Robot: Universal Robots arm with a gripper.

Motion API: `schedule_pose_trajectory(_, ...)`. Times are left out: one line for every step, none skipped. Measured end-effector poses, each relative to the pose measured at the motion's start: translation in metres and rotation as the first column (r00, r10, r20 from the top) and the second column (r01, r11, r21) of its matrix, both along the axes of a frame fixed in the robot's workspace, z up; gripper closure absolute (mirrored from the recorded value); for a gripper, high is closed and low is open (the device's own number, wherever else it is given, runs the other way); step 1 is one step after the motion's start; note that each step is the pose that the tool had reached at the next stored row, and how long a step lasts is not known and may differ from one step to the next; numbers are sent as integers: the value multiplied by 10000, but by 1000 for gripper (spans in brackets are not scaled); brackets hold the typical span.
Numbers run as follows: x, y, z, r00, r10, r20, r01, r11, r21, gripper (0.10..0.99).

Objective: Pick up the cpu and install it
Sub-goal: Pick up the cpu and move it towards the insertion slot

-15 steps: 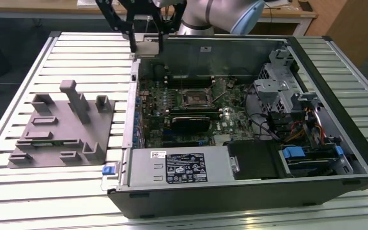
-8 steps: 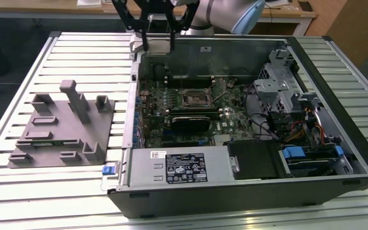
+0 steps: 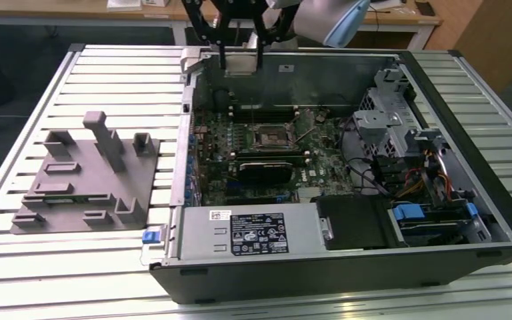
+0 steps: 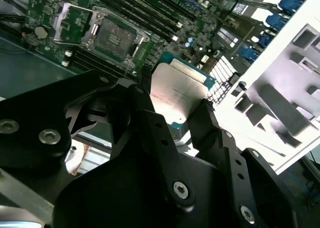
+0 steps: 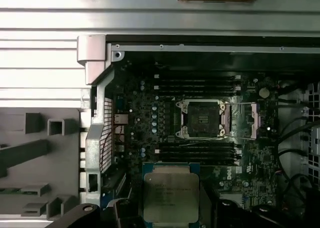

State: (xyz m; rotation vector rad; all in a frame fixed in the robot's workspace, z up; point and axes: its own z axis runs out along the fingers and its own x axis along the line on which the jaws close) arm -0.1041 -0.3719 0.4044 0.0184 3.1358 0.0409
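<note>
The cpu (image 4: pixel 176 90), a thin square chip with a pale metal top on a green board, sits between the black fingers of my gripper (image 4: pixel 175 106), which is shut on its two opposite edges. In the exterior view the gripper (image 3: pixel 241 64) hangs over the far wall of the open computer case, holding the cpu (image 3: pixel 241 59) above it. The first wrist view has the cpu (image 5: pixel 171 193) in the gripper (image 5: pixel 171 214), off to one side of the open motherboard socket (image 5: pixel 202 119). That socket (image 3: pixel 269 138) lies in the middle of the board, its latch frame (image 4: pixel 67 22) swung open.
The open computer case (image 3: pixel 181 173) lies on a slatted metal table (image 3: pixel 469 80). A grey plastic fixture block (image 3: pixel 87 177) stands at the exterior view's left. Inside are a power supply (image 3: pixel 251 230), a drive cage (image 3: pixel 399 127) with cables, and memory slots (image 5: pixel 197 82) beside the socket.
</note>
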Motion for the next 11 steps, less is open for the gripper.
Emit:
schedule_pose_trajectory(33,9,-3,10000,1,2,-1,10000,1,549)
schedule_pose_trajectory(63,19,-6,10000,1,8,-1,10000,1,549)
schedule_pose_trajectory(95,28,-8,10000,-1,13,1,10000,1,549)
schedule_pose_trajectory(130,38,-11,10000,-1,17,1,10000,0,549)
schedule_pose_trajectory(163,46,-15,10000,0,21,0,10000,1,549)
schedule_pose_trajectory(197,53,-18,10000,1,26,-1,10000,1,549)
schedule_pose_trajectory(231,60,-21,10000,1,31,-1,10000,1,549)
schedule_pose_trajectory(265,66,-23,10000,-1,35,1,10000,0,549)
schedule_pose_trajectory(303,69,-26,10000,-1,41,1,10000,0,549)
schedule_pose_trajectory(342,71,-27,10000,1,46,-1,10000,1,549)
schedule_pose_trajectory(385,73,-29,10000,0,51,0,10000,1,549)
